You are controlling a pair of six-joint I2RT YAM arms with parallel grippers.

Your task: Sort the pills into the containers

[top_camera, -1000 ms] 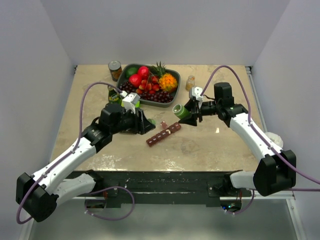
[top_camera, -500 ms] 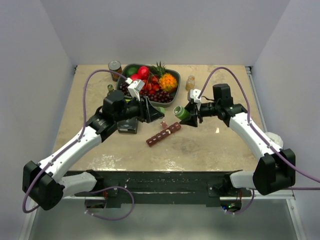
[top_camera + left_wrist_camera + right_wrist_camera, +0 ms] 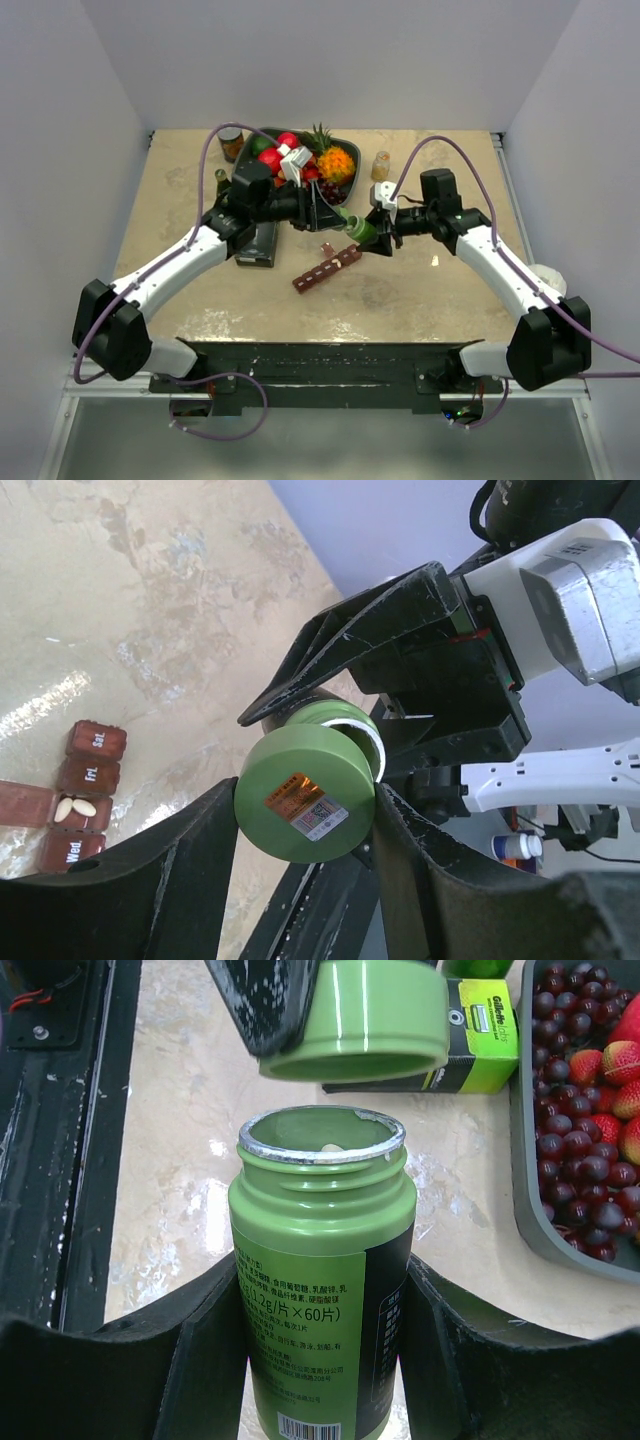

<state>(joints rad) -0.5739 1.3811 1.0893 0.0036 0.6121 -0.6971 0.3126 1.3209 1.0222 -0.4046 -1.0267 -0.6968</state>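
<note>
The maroon pill-organiser strip (image 3: 327, 268) lies on the table in the middle. In the left wrist view (image 3: 82, 790) one open compartment holds two white pills (image 3: 75, 808). My right gripper (image 3: 375, 232) (image 3: 325, 1300) is shut on an open green pill bottle (image 3: 325, 1260) (image 3: 359, 229) and holds it above the table. Pills show inside the bottle's mouth. My left gripper (image 3: 334, 214) (image 3: 305, 815) is shut on the green cap (image 3: 305, 798) (image 3: 370, 1020). The cap sits just off the bottle's mouth, with a small gap between them.
A dark fruit tray (image 3: 343, 142) (image 3: 530, 1200) stands at the back, behind the left gripper. A black-and-green box (image 3: 257, 245) (image 3: 480, 1050) lies left of the strip. A tin can (image 3: 230, 140) and a small amber bottle (image 3: 381, 165) stand at the back.
My left arm has swung right and away from the black-and-green box, up to the bottle's mouth. My right gripper has held the bottle almost still.
</note>
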